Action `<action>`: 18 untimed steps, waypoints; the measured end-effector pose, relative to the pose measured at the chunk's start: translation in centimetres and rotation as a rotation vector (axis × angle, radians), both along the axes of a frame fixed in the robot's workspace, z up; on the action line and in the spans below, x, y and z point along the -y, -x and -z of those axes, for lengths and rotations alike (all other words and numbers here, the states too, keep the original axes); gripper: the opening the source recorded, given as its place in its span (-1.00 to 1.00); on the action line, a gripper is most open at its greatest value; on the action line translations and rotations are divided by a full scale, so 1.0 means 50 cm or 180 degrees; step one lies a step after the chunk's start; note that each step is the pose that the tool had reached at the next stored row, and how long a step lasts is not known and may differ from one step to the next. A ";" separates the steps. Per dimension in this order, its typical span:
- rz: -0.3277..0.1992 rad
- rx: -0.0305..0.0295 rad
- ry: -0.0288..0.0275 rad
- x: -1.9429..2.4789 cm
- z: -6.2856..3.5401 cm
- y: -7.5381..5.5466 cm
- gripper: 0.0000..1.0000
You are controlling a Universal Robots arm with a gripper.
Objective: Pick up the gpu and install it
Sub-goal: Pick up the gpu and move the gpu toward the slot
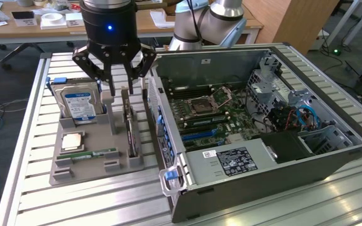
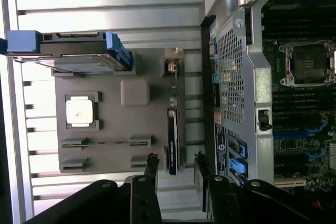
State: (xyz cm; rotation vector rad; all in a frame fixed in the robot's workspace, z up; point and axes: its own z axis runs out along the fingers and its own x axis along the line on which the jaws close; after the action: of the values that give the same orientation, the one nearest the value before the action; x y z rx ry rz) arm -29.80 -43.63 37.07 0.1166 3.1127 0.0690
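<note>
**Pick step: end effector poised over gpu**

The gpu (image 1: pixel 130 132) stands on edge in the tray (image 1: pixel 74 165), just beside the case (image 1: pixel 282 188). The end effector (image 1: pixel 121 90) hovers above it, fingers apart, nothing held. A grasp likely calls for straddling the thin top edge squarely.

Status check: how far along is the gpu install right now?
Done: the gripper is lined up over the gray holder, fingers open above the gpu. In hand: nothing; the gpu stands on edge in its holder slot, not yet gripped. Left: both the pickup and the install; the card is not in the open computer case beside the holder.
</note>
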 end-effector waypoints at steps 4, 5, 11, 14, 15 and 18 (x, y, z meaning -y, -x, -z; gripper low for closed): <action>0.0000 0.0000 -0.0001 0.0000 0.011 0.000 -0.17; 0.0000 0.0000 -0.0001 0.0000 0.013 0.000 -0.17; 0.0000 0.0000 -0.0005 0.0000 0.026 0.000 -0.17; 0.0000 0.0000 -0.0007 0.0000 0.036 0.000 -0.17; 0.0000 0.0000 -0.0007 0.0000 0.039 0.000 -0.17; 0.0000 0.0000 -0.0007 0.0000 0.047 0.000 -0.17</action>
State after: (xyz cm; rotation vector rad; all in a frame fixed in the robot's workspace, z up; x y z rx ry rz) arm -29.80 -43.63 34.70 0.1166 3.1127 0.0723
